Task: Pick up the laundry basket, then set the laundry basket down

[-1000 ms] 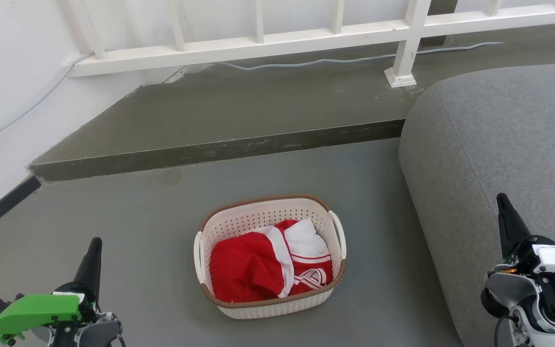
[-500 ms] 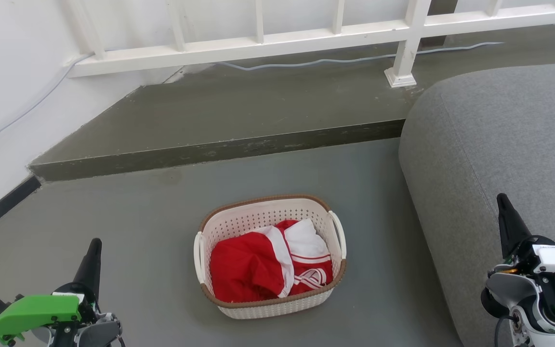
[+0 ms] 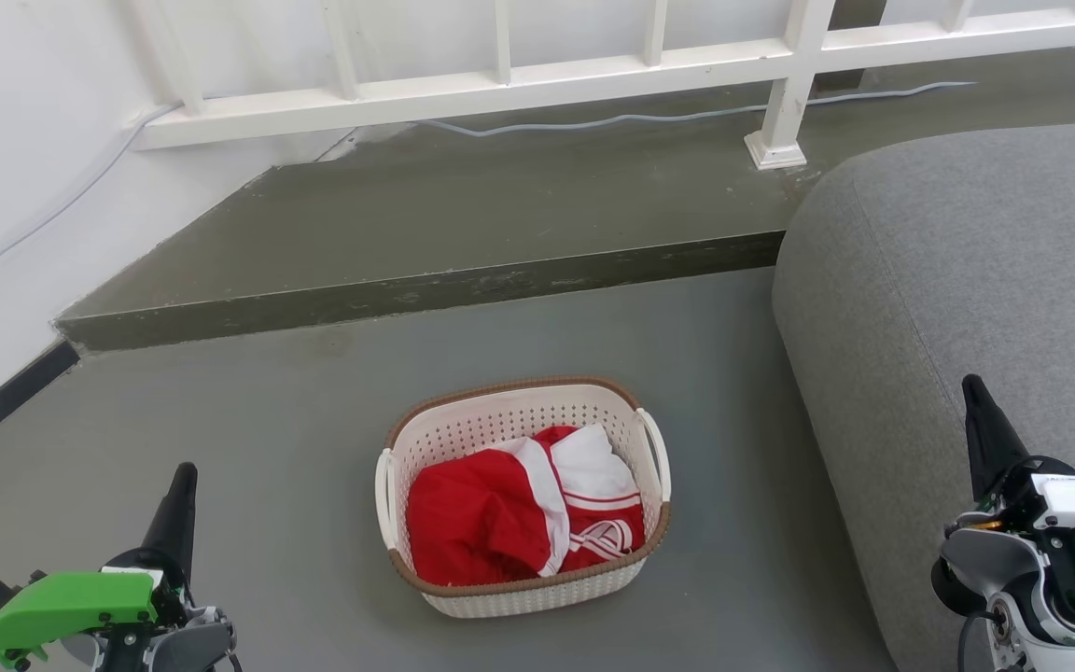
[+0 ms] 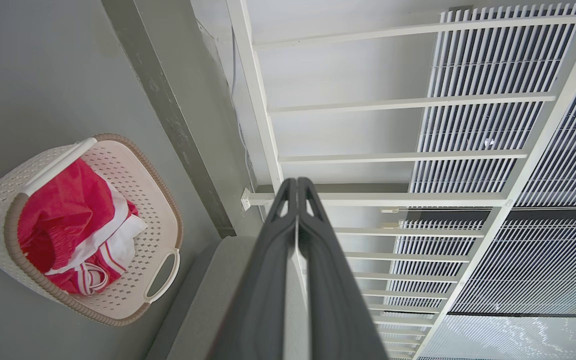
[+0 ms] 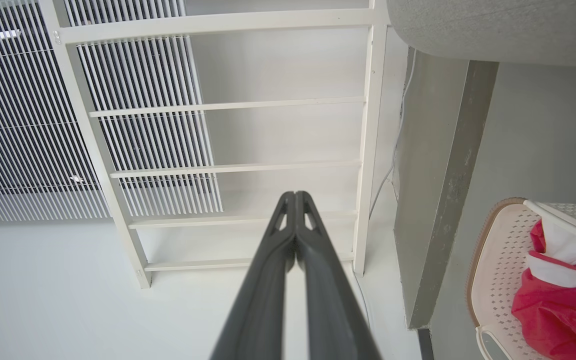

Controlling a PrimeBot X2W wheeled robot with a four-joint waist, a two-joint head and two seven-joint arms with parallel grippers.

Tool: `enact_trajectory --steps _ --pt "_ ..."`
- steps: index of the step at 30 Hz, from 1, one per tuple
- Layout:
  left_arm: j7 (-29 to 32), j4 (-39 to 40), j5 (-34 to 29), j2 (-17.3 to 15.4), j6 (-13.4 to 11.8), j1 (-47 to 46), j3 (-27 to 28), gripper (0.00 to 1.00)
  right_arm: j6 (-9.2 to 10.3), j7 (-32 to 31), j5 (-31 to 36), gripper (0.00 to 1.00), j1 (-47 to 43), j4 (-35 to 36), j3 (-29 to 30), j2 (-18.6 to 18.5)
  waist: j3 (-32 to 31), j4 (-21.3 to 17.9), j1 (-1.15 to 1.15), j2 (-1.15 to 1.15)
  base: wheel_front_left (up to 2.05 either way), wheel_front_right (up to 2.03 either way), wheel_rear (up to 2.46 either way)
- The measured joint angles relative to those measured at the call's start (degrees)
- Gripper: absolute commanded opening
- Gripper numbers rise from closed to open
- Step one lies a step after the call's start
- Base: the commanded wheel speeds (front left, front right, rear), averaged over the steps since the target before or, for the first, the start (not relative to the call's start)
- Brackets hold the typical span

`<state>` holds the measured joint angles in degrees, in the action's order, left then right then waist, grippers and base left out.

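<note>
The laundry basket (image 3: 491, 425) sits on the grey floor (image 3: 267, 448), low and centre in the head view, with neither arm touching it. Its brown braided rim runs all round, and a white loop handle stands at each short side, one at 9 o'clock (image 3: 384, 499) and one at 3 o'clock (image 3: 657, 453). Inside lies a crumpled red and white garment (image 3: 509, 513), heaped toward the near wall.

At about 8 o'clock from the basket, well apart from it, the left gripper (image 3: 181, 495) points up the view. In its wrist view its two dark fingers (image 4: 296, 187) are pressed together with nothing between them, and the basket (image 4: 133, 175) shows off to the side. At about 3 o'clock, also well apart, the right gripper (image 3: 974, 401) stands in front of the grey sofa (image 3: 967, 280). Its fingers (image 5: 295, 197) likewise meet along their length and grip nothing, with the basket (image 5: 498, 260) at that view's lower right edge.

The sofa's rounded end is near the basket at 2 to 3 o'clock. At 12 o'clock a raised step (image 3: 425, 289) crosses the floor, and beyond it a white railing (image 3: 500, 89) runs with a pale cable (image 3: 640, 117) lying along its foot.
</note>
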<state>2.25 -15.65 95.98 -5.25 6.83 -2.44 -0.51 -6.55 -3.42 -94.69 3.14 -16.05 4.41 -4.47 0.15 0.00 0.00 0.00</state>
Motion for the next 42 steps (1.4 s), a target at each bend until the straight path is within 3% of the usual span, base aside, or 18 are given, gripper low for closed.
enact_trajectory --steps 42 --pt "0.24 -0.27 0.0 0.07 0.05 -0.29 0.19 0.0 0.0 -0.24 0.0 0.0 0.21 -0.08 0.18 0.09 -0.01 0.0 0.0 0.0 0.0 0.0 0.0"
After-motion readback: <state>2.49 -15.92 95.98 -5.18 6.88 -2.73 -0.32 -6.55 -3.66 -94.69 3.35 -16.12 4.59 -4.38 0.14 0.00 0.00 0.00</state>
